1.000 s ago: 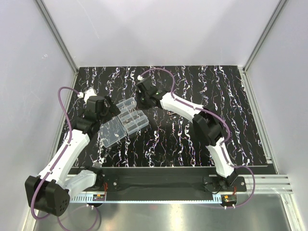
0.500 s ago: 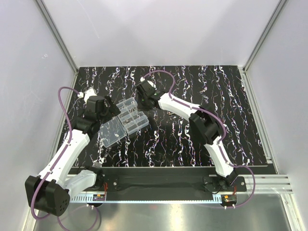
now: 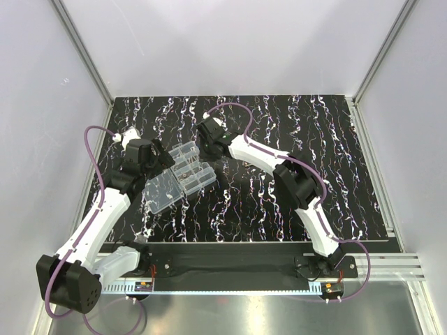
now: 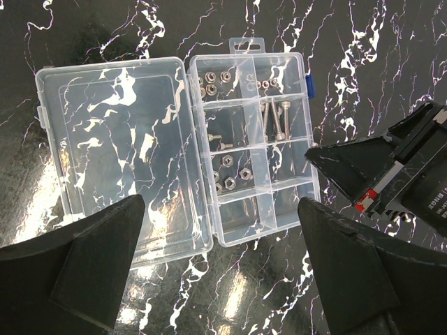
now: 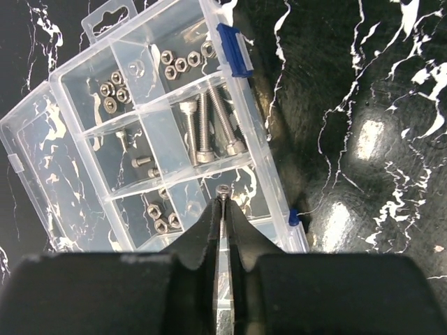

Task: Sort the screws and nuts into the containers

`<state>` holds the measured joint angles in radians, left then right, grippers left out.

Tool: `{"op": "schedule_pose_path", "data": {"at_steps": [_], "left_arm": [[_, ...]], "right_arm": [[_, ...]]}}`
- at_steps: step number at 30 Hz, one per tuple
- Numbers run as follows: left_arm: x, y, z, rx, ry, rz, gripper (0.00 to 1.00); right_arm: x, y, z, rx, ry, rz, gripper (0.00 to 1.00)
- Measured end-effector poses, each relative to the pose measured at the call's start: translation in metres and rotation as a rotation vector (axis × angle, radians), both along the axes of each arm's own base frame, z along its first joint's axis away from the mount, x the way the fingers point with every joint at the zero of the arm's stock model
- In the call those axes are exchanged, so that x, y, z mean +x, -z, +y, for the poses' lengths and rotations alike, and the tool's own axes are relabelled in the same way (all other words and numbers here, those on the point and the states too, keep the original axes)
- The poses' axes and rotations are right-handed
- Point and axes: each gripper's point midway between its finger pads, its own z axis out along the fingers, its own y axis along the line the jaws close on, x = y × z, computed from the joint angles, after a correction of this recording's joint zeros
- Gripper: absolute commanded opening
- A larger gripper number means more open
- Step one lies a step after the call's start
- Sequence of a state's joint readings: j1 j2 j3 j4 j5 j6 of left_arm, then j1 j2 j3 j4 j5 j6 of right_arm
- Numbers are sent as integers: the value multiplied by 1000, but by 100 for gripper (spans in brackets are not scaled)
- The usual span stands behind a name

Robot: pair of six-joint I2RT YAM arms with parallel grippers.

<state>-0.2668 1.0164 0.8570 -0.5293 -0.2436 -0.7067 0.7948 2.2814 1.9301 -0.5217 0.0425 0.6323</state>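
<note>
The clear organiser box (image 3: pixel 188 167) lies open on the black marbled table, its flat lid (image 4: pixel 119 153) folded out to the left. Its compartments hold nuts (image 5: pixel 183 61) at the far end, long screws (image 5: pixel 209 125) in the second row, short screws (image 5: pixel 140 162) and more nuts (image 5: pixel 162 222) nearer. My right gripper (image 5: pixel 223 199) is shut on a small screw (image 5: pixel 223 190), head showing at the fingertips, above the box's near right compartments. My left gripper (image 4: pixel 223 265) is open and empty, hovering above the lid of the box.
The right arm's wrist (image 4: pixel 391 174) shows at the right of the left wrist view, beside the box. Blue latches (image 5: pixel 234 52) sit on the box's right wall. Bare marbled table (image 3: pixel 314 139) lies to the right of the box.
The right arm has shifted slightly left toward the box. The left arm and the box have not moved.
</note>
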Motion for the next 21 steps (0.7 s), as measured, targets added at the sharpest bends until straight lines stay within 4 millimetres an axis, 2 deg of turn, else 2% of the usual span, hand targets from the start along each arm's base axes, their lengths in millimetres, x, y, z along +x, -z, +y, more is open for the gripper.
{"op": "schedule_pose_path", "data": {"at_steps": [1, 4, 5, 8, 15, 17, 18, 20, 21], "left_arm": [[0, 0, 0, 0, 0, 0, 99], [0, 0, 0, 0, 0, 0, 99], [0, 0, 0, 0, 0, 0, 99], [0, 0, 0, 0, 0, 0, 99], [0, 0, 0, 0, 0, 0, 99], [0, 0, 0, -1, 1, 0, 99], [0, 0, 0, -1, 2, -1, 99], [1, -1, -2, -4, 9, -4, 99], [1, -1, -3, -6, 17, -5, 99]], "right_arm": [[0, 0, 1, 1, -1, 0, 24], [-2, -1, 2, -1, -9, 0, 34], [-3, -2, 3, -3, -11, 1, 40], [-4, -4, 3, -9, -15, 6, 48], [-1, -23, 0, -15, -8, 2, 52], [0, -27, -13, -31, 13, 8, 52], [3, -29, -26, -40, 40, 11, 52], [6, -32, -62, -68, 106, 22, 52], [8, -34, -88, -84, 159, 32, 52]]}}
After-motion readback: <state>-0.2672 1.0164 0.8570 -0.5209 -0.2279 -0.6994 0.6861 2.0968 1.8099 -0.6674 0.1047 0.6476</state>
